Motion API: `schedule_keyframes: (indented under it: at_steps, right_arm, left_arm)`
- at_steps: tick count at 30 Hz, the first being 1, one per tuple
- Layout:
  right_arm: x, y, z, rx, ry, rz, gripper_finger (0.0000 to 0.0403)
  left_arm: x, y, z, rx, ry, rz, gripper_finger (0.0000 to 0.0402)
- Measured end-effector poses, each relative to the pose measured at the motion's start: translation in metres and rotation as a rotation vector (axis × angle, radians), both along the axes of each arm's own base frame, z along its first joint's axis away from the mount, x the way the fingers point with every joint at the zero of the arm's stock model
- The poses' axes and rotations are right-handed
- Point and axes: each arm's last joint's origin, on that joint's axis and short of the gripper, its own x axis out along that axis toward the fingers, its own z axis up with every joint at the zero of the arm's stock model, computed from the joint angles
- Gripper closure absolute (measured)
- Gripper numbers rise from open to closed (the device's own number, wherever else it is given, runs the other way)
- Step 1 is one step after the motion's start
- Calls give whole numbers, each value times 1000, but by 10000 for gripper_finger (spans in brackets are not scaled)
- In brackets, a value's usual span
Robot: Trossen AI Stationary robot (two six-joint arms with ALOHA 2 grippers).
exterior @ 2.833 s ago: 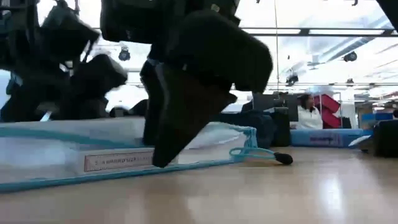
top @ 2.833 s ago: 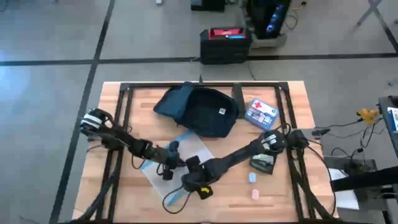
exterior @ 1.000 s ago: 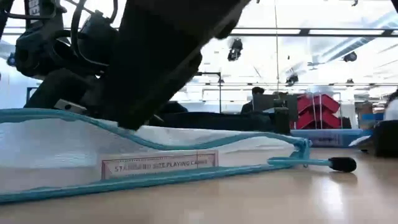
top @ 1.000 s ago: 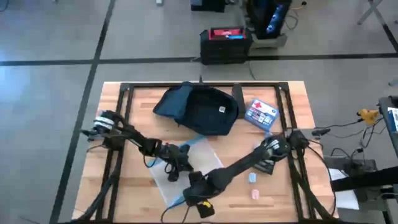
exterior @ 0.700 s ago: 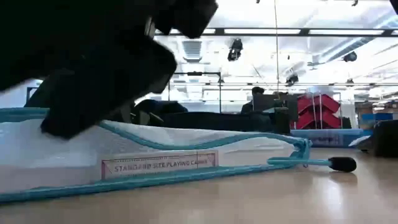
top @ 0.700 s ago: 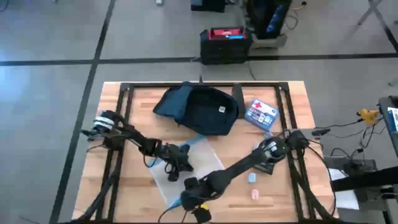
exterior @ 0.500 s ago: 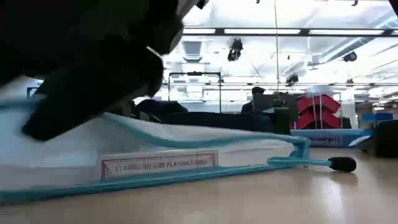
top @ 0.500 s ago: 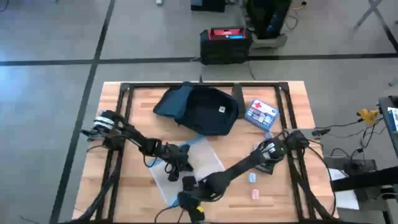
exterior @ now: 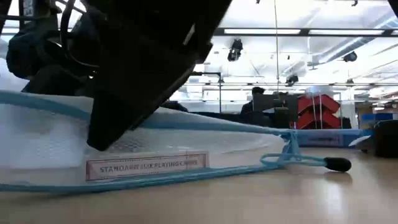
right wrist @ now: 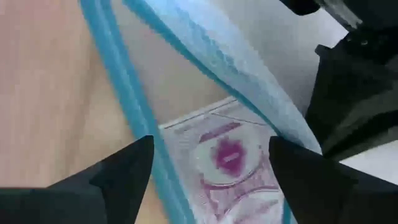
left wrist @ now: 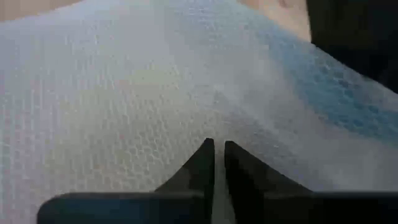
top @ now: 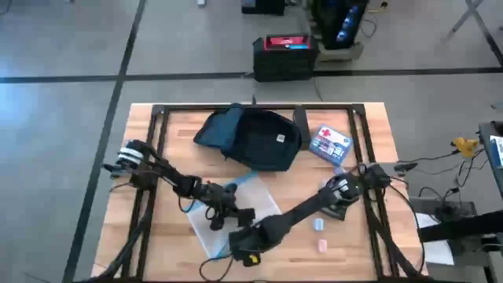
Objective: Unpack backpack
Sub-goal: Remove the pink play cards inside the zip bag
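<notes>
Right wrist view: the right pincer [right wrist: 208, 163] gapes wide over the clear, blue-trimmed mesh pouch [right wrist: 249, 155], while the left pincer [left wrist: 217, 163] pinches its mesh; a shallow bite may miss the purple-printed card box [right wrist: 230, 155] inside.

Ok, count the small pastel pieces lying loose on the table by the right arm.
2: a light blue piece beside the right arm, and a pink piece nearer the table's front edge. More may be hidden under the arms.

backpack [top: 253, 139] at table's [top: 369, 236] back, pouch [top: 236, 206] in front
</notes>
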Motion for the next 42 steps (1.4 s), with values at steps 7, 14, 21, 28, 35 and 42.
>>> schedule_keyframes:
  at_steps: [7,14,21,28,35,42]
  right_arm:
    - [0,-17,-3,16,105,67,67]
    - [-5,-21,-7,-40,183,187,61]
    - [-2,-35,-8,-76,217,244,61]
    - [1,-45,-8,-63,224,299,61]
    - [6,-50,-33,58,293,296,72]
    - [8,-52,-46,57,318,279,110]
  left_arm:
    - [0,0,0,-2,0,-2,377]
    - [-1,-2,0,-9,2,-3,377]
    - [-2,-6,0,-20,3,-3,377]
    - [-2,-9,0,-22,4,-8,377]
    - [-2,-6,0,-6,-3,-11,377]
    - [1,6,0,2,7,2,377]
